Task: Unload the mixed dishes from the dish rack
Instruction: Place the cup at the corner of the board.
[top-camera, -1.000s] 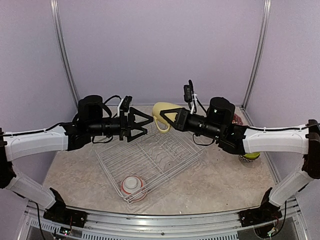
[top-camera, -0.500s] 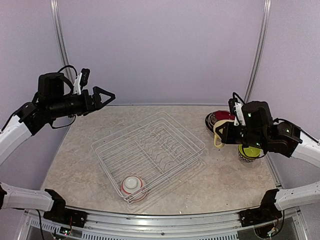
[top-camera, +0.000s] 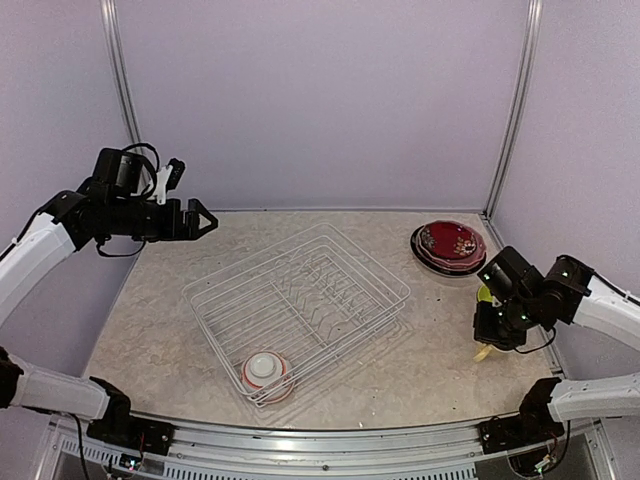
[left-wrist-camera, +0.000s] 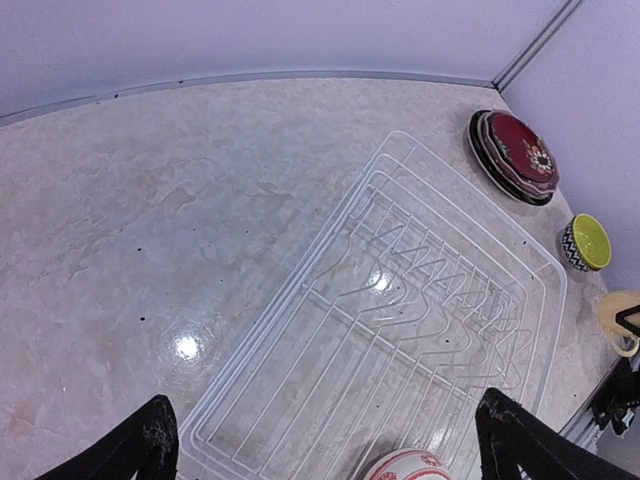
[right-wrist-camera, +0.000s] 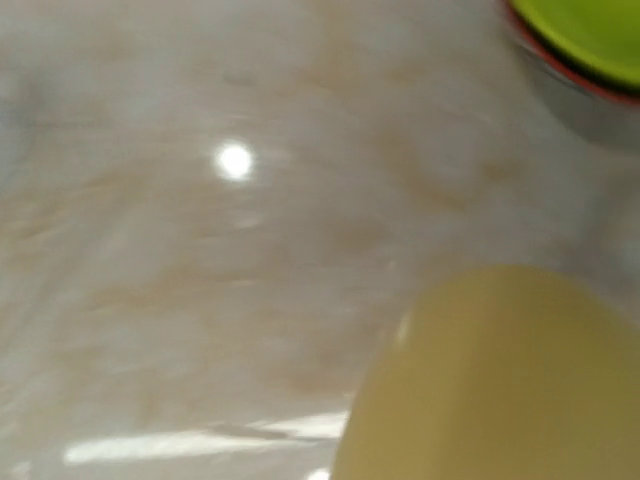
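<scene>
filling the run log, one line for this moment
left jaws: open, raised | right jaws: shut on pale yellow mug, low near lime green bowl | dish rack: red-white bowl inside

No words, numbers or signs can be read anywhere in these views. The round dark red plate (top-camera: 450, 243) has only small pale flower-like marks on it. The lime green bowl (left-wrist-camera: 586, 242) has only black and white zigzags on its side.
</scene>
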